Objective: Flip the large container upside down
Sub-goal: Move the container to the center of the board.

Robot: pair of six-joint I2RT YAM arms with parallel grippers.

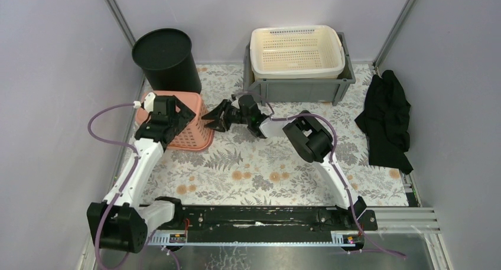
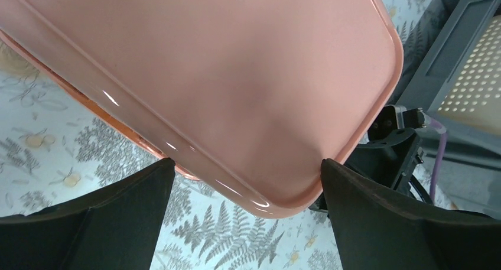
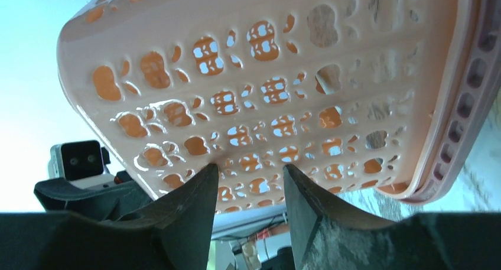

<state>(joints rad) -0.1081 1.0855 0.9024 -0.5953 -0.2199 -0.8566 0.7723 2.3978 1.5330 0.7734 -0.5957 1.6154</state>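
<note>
Salmon-pink plastic basket (image 1: pixel 192 131) stands at the left of the counter (image 1: pixel 266 169), in front of a black bin (image 1: pixel 165 57). Its solid base faces up toward the left wrist camera, and its perforated side wall and rim slope down to the right. Whether the rim sits flat on the counter cannot be determined.

Left end effector (image 2: pixel 246 163): positioned over the base, jaws spread fully wide. One corner of the base lies between the two fingers (image 2: pixel 118 211). Whether the tips bear on the edges cannot be determined.

Right end effector (image 1: pixel 215 119): reaches in from the right at the basket's side wall. Jaws are parted about halfway with nothing between them, and the fingertips (image 3: pixel 207 181) sit at the perforated wall.

Other items: a cream perforated tray (image 1: pixel 295 51) nested in a grey crate (image 1: pixel 295 91) at the rear, and a black cloth (image 1: pixel 387 119) at the right edge, well apart from the basket.
</note>
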